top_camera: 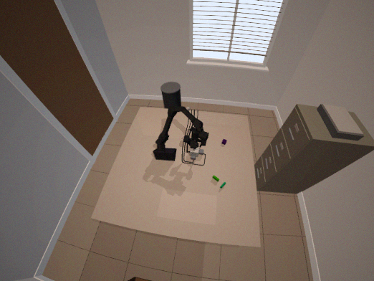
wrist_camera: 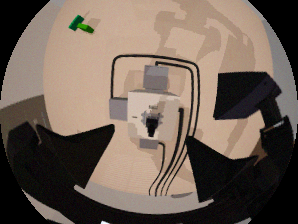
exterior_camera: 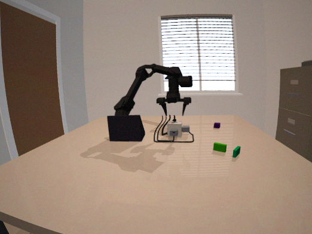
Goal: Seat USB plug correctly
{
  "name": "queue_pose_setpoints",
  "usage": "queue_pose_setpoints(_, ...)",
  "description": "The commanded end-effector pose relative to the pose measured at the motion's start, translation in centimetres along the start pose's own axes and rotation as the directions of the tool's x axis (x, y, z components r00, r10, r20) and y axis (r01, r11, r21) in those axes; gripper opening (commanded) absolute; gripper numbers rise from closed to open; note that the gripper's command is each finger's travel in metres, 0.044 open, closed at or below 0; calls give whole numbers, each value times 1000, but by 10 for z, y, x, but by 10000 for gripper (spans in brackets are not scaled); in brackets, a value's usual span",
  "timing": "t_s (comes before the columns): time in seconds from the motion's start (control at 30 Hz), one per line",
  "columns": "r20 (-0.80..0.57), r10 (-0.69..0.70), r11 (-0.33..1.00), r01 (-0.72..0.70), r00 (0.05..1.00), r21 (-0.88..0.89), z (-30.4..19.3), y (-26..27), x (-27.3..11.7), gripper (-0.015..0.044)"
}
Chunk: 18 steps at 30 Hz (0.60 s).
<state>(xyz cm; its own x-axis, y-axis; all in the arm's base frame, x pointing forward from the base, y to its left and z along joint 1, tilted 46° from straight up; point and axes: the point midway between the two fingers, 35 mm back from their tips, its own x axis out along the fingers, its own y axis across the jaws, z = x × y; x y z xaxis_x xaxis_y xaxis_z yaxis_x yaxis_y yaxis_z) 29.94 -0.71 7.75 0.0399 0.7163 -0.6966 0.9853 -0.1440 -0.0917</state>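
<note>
The white power cube point(exterior_camera: 179, 125) point(wrist_camera: 139, 102) stands on the table. The black USB plug point(exterior_camera: 174, 120) point(wrist_camera: 151, 126) stands up from its top face; its depth and which way round it sits are too small to tell. My gripper point(exterior_camera: 174, 115) point(wrist_camera: 150, 135) is wide open and empty, pointing down. Its fingertips are a little above the plug, one to each side, touching nothing. In the top view the arm partly hides the cube.
Grey plugs point(exterior_camera: 174, 132) point(exterior_camera: 185, 129) point(wrist_camera: 156, 77) point(wrist_camera: 118, 108) sit in the cube's sides, with black cables looping around it. A bright green block point(top_camera: 216, 178) point(exterior_camera: 219, 147), a darker green block point(top_camera: 223, 185) point(exterior_camera: 236, 151) and a purple block point(top_camera: 223, 142) point(exterior_camera: 217, 125) lie apart from it.
</note>
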Motion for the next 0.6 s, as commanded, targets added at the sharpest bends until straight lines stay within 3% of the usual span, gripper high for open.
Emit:
queue_pose_setpoints(0.0,-2,3,1000,-3,1000,3,-1,0,3,440)
queue_pose_setpoints(0.13,-3,3,1000,-3,1000,3,-1,0,6,440)
queue_pose_setpoints(0.57,0,0,1000,0,1000,0,0,0,5,99)
